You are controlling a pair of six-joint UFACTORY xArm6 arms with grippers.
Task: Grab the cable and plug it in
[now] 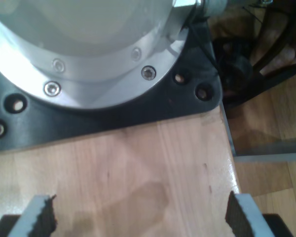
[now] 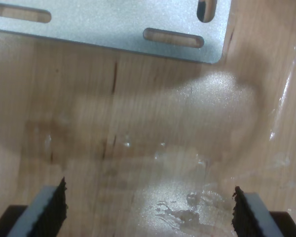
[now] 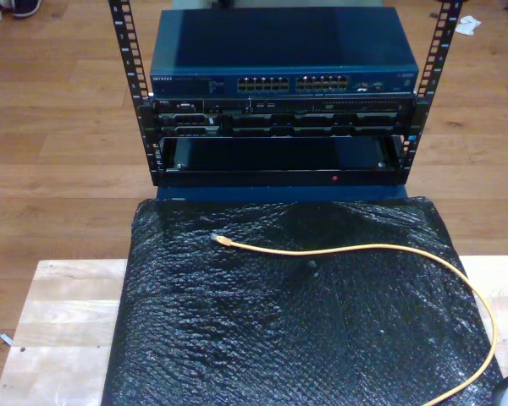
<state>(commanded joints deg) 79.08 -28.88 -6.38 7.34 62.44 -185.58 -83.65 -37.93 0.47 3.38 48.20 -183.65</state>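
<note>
The cable (image 3: 381, 249) lies loose on the black bubbly mat (image 3: 279, 338) in the exterior view, its plug (image 3: 220, 240) pointing to the view's left, its length curving off toward the exterior view's right. My first gripper (image 1: 140, 212) is spread wide and empty above bare wooden tabletop (image 1: 138, 163), a round silver arm base (image 1: 89, 54) just ahead. My second gripper (image 2: 149, 207) is likewise parted, empty, over glossy wood, a slotted metal plate (image 2: 113, 24) ahead.
</note>
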